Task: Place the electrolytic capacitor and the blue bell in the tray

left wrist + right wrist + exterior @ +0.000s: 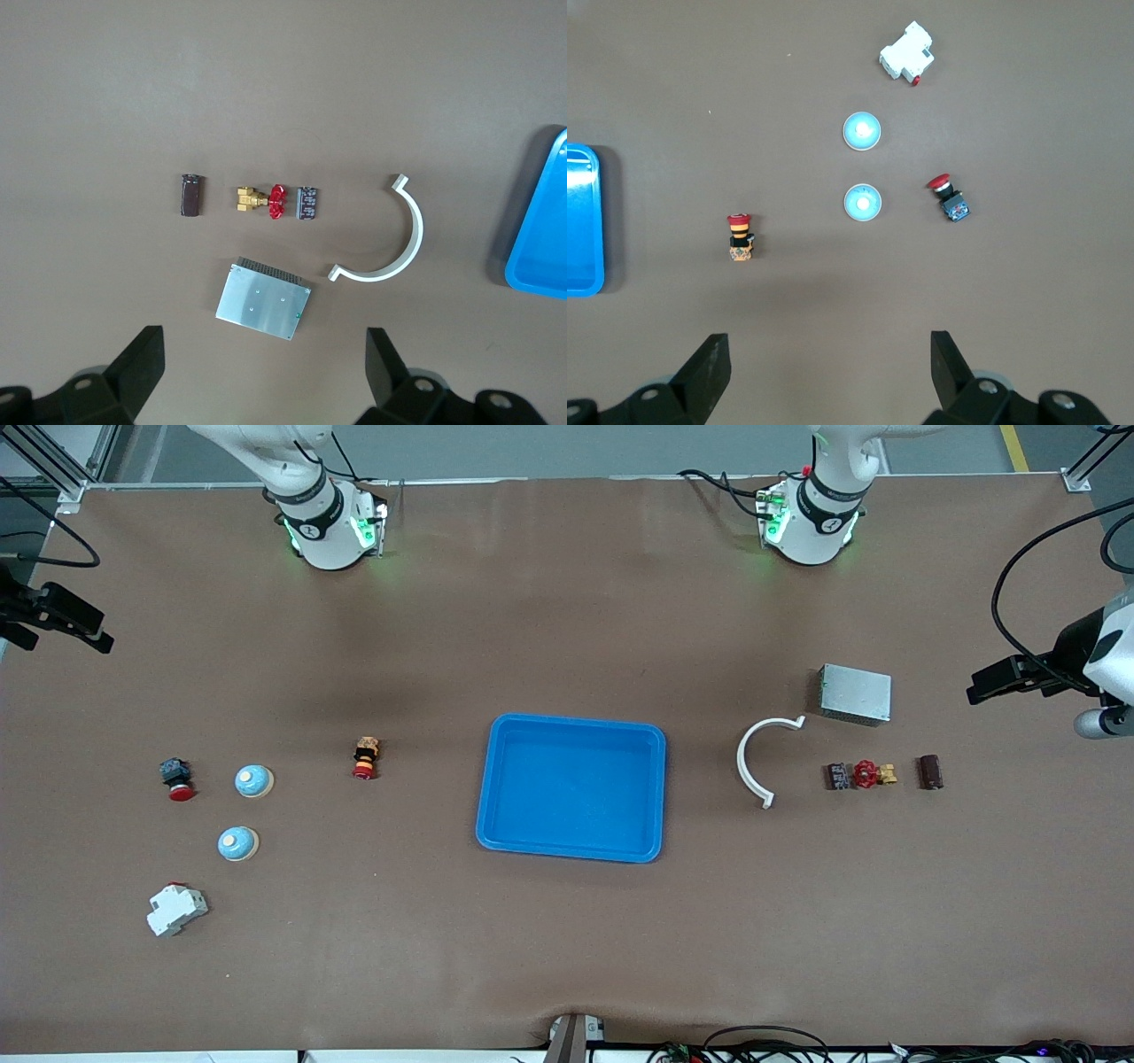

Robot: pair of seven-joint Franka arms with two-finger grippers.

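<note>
Front view: the tray (571, 788) sits mid-table, empty. Toward the left arm's end from the tray lies the capacitor (929, 771), dark and stubby, on its side with its long axis running toward the front camera. The left gripper (997, 682) hangs over that end of the table, so it is clearly the nearer tool. Toward the right arm's end from the tray are two blue bells (254, 781), with the right gripper (66, 620) over that end.

Left wrist view: jaws wide apart, nothing held; the capacitor (190, 195) lies ahead of the fingers (142, 359), just beside a brass valve (261, 201).

Right wrist view: jaws spread and empty too; both bells (861, 203) rest upright ahead.
</note>
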